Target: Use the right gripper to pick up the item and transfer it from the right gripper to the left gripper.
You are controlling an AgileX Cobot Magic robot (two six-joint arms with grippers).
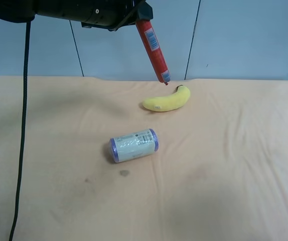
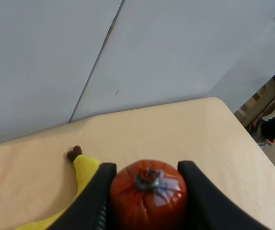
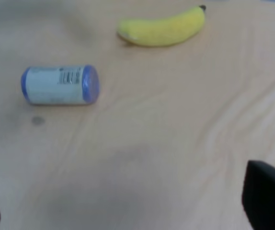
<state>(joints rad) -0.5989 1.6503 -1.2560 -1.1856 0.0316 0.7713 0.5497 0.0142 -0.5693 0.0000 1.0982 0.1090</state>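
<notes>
One item (the red stick with a white-blue label) hangs tilted in the air above the one plush banana, its lower crimped end over the banana's stem end. The left gripper holds it by the upper end, its two fingers pinching it from either side. One purple-ended roll lies on its side on the desk near the banana. The right gripper is above the desk with both fingers spread wide, nothing between them.
</notes>
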